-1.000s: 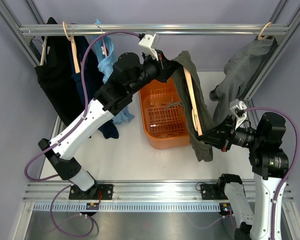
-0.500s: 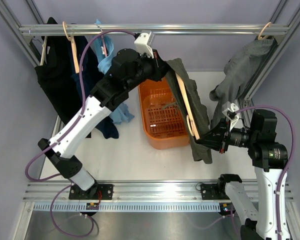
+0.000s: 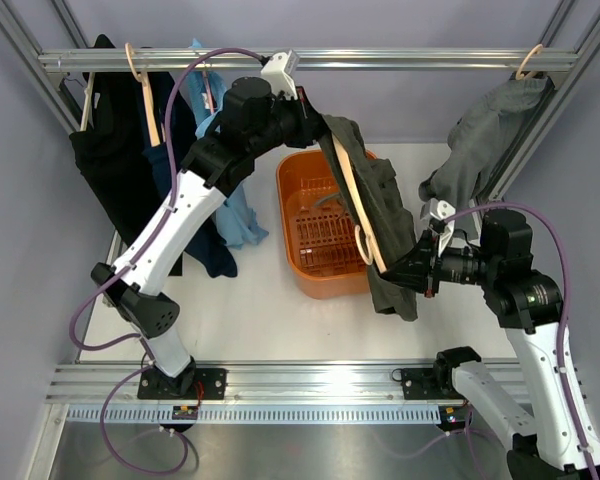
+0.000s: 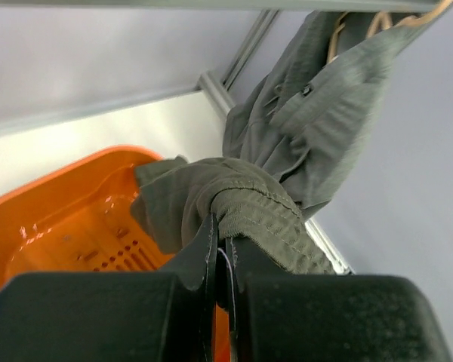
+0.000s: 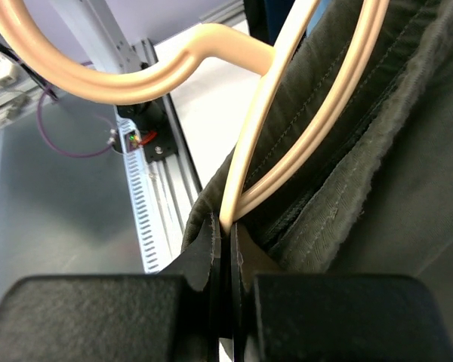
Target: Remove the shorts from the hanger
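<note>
Our left gripper [image 4: 220,228] has its jaws pressed almost together on a bunched fold of the shorts [image 4: 245,202]. The dark olive-green fabric bulges just past the jaw tips. Below and to the left of those jaws lies the orange basket [image 4: 53,204], with its slotted floor showing. Beyond the jaws, up and to the right, hangs a lighter grey garment [image 4: 325,98].

Our right gripper [image 5: 226,226] has its jaws closed to a narrow slit on the hanger [image 5: 234,49]. The pale beige wood runs straight out from between the tips. The hanger's thin bars rise away from these jaws, and its rounded hook curves off to their upper left. The olive fabric lies against the right side of the jaws and drapes behind the wooden bars. We cannot tell whether any cloth is pinched along with the wood.

From above, the shorts stretch in a slanted band between the two grippers. The left jaws hold the upper end and the right jaws are at the lower end, with the hanger lying along the face of the fabric. The band passes over the right rim of the basket. To the left of the left jaws, dark clothes [image 3: 110,160] and a light blue garment [image 3: 235,215] hang from the rail [image 3: 400,58].
</note>
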You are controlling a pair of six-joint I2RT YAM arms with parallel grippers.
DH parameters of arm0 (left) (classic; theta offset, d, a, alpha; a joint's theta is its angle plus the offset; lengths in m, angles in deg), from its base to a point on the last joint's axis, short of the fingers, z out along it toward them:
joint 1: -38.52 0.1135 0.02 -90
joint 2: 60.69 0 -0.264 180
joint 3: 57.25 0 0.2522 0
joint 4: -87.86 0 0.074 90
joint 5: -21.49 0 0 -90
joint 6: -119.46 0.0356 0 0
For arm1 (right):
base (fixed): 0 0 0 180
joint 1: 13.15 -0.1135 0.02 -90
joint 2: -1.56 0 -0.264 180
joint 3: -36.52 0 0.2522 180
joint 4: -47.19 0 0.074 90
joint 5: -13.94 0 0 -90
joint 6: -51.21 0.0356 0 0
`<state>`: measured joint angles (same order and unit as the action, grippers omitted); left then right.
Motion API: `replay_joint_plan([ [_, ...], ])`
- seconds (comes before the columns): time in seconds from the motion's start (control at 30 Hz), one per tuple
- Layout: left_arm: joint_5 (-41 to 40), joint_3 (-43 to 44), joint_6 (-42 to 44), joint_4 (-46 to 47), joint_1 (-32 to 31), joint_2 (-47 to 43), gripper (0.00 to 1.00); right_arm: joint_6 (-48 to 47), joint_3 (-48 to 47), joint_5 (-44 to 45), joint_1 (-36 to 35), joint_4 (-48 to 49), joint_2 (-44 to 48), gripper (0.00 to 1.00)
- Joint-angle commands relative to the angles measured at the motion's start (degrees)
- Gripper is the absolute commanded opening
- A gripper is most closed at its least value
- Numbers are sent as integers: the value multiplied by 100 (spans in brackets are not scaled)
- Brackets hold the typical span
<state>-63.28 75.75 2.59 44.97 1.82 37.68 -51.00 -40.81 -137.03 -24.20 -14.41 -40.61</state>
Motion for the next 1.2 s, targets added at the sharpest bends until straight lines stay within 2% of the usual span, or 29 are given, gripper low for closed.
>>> replay_joint_plan([
  [0.0, -586, 407, 51, 1014, 770, 129, 0, -623, -138, -662, -354, -972, 78, 0],
  [0.13, -181, 468, -37, 1066, 867, 192, 0, -757, -164, -521, -582, -1087, -80, 0],
  [0.3, -163, 750, -46, 926, 1051, 227, 0, -1178, -235, -460, -846, -1420, -177, 0],
  [0.43, -172, 645, 41, 742, 1394, 87, 0, -1626, -296, -416, -925, -1781, -160, 0],
  [0.67, 13, 363, 182, 706, 1596, -63, 0, -1828, -287, -345, -1101, -1922, -265, 0],
  [0.8, 135, 381, 139, 742, 1798, -125, 0, -2408, -375, -433, -1154, -2483, -257, 0],
  [0.93, 302, 284, 148, 636, 2000, -142, 0, -2742, -428, -512, -1154, -2564, -177, 0],
  [1.03, 705, -40, 42, 846, 2010, -239, 0, -2603, -428, -574, -1154, -2319, -133, 0],
  [1.13, 1372, -583, -142, 1206, 1975, -449, 0, -1832, -419, -679, -1154, -1460, -54, 0],
  [1.17, 1523, -760, -160, 1294, 1896, -520, 0, -1159, -358, -679, -1154, -1109, 42, 0],
])
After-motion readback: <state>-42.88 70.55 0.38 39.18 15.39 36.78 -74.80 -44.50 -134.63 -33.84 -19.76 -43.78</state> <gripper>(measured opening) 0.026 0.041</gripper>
